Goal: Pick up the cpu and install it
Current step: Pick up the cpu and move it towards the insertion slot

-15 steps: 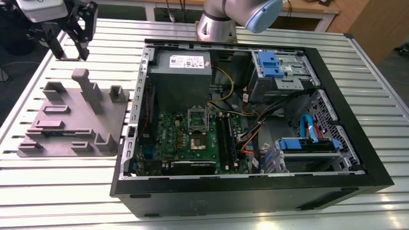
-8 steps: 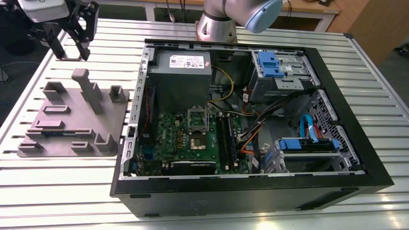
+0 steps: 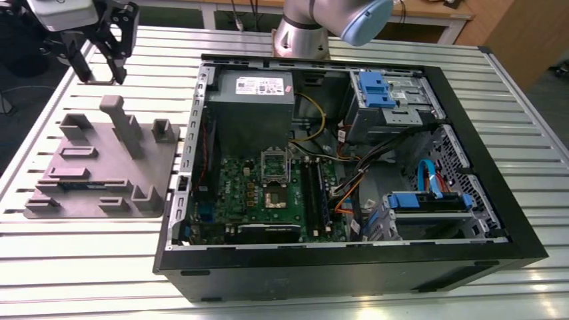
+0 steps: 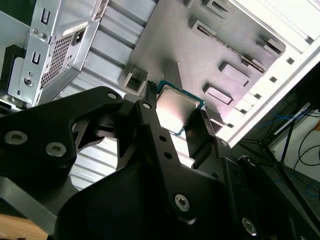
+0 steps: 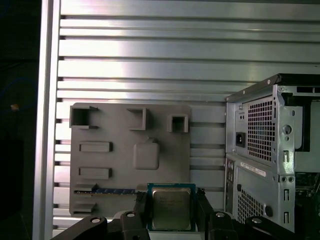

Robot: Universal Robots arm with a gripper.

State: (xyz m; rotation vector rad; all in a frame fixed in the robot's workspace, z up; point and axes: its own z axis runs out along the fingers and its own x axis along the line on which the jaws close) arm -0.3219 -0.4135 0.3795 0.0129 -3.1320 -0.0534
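**Over the table's far corner: CPU clamped in the claw**

Over the slatted aluminium table (image 3: 89,267), at the exterior view's upper left, the black two-finger gripper (image 3: 100,70) hung clear of everything, beyond the grey moulded parts tray (image 3: 98,167).

- Claw state: closed on the cpu (image 5: 171,207), a small flat square chip with a shiny silver metal lid and a green rim. Both wrist views showed it pinched by two opposite edges, one dark finger (image 5: 201,207) on each side, lid facing the cameras.
- Position: chip was in the air, touching nothing but the fingers. Tray sat below it, and the open black computer case (image 3: 356,267) was off to one side. The green circuit board (image 3: 276,187) inside the case was well apart from it.
- Seating: chip looked roughly square in the jaws in the first wrist view; I couldn't judge tilt any closer than that.

Handling, my read:
- Light and stiff, so it shouldn't sag.
- Polished lid probably slick, so an edge grip beats a face grip.
- Underside contacts likely the fragile part; they weren't visible.
- Thin edges give little purchase, so a knock could twist it in the grip.
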